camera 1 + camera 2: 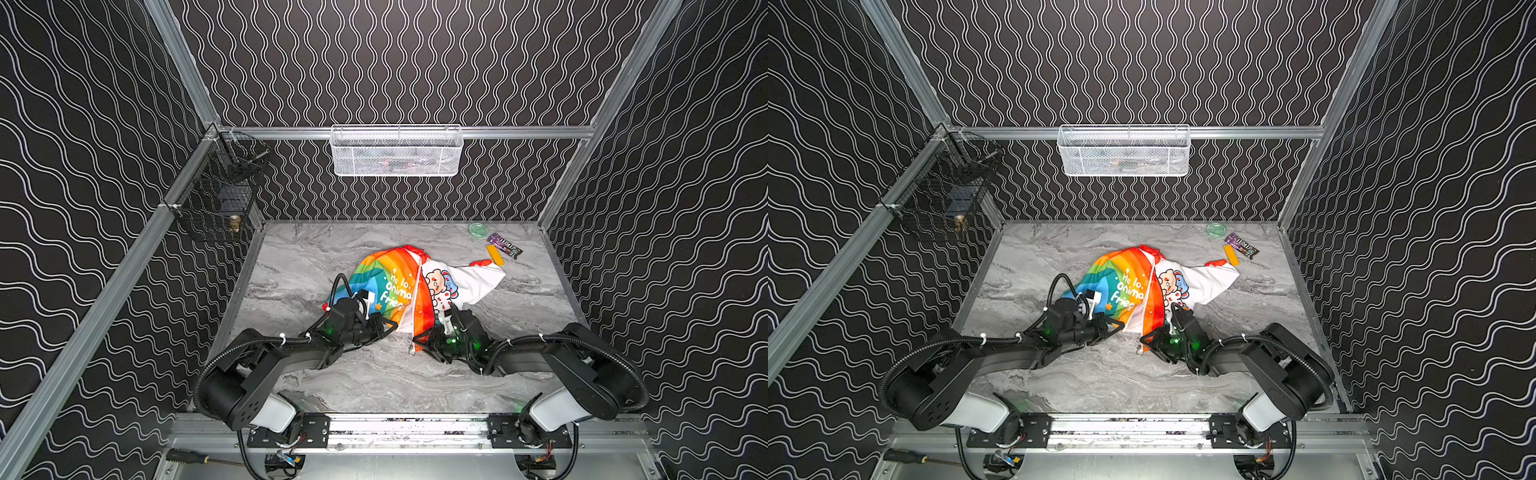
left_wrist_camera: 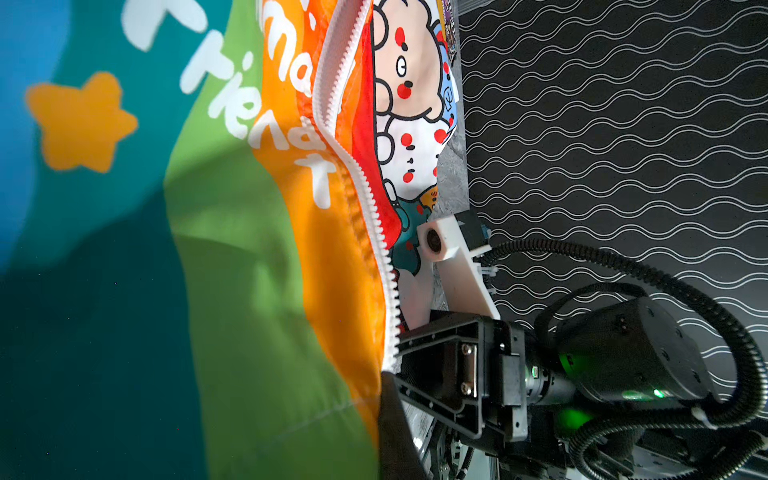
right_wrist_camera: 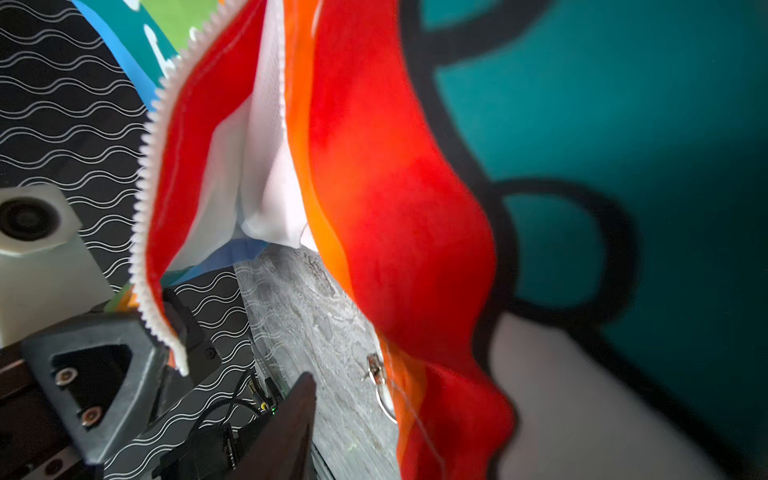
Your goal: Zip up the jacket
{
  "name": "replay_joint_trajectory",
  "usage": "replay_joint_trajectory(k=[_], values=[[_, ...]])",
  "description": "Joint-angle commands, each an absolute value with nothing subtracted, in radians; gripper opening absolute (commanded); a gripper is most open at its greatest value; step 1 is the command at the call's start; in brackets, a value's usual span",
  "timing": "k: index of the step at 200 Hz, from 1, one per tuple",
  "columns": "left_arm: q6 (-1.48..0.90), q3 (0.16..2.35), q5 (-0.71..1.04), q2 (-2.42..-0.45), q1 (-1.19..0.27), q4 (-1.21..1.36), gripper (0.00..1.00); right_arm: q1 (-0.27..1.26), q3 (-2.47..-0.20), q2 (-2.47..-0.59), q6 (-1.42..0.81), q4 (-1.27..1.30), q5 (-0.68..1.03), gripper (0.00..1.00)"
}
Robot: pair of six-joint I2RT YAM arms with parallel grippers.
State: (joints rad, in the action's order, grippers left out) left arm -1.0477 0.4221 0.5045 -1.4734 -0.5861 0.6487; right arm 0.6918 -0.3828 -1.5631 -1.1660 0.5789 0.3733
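**Top views:** Jacket (image 1: 399, 286) (image 1: 1133, 286) lies on the surface (image 1: 374, 382), straight out from the basket (image 1: 397, 151). Its front is open and 1 flap has the animal print on its outer side. Left claw (image 1: 390, 326) (image 1: 1121, 326) is clamped tight on the striped flap's hem, at the end far from the basket. Right claw (image 1: 417, 338) (image 1: 1144, 338) sits at the red flap's hem corner, just beside the left.

**Left wrist:** Zipper (image 2: 361, 195) teeth are unjoined along the orange edge. The right claw's body is at their hem end.

**Right wrist:** Left claw (image 3: 166, 349) pinches the end of the toothed tape. 1 dark finger (image 3: 299, 415) of the right claw stands apart from the red flap, with surface showing between them. The other finger is hidden, so I cannot tell its opening or its hold. Metal pull (image 3: 376, 374) sits at the red edge.
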Motion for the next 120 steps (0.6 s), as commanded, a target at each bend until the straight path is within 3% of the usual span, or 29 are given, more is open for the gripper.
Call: replay_joint_trajectory(k=[1,85,120], values=[[-1.037,0.419,0.501,-1.464,-0.584,0.652,0.00,0.695,-0.384,-1.590,-1.163,0.534,0.369,0.40],[-1.039,0.405,0.494,-1.445,-0.584,0.644,0.00,0.695,-0.388,-1.647,-1.164,0.566,0.383,0.27],[-1.039,0.405,0.494,-1.445,-0.584,0.643,0.00,0.695,-0.387,-1.659,-1.160,0.581,0.391,0.28]])
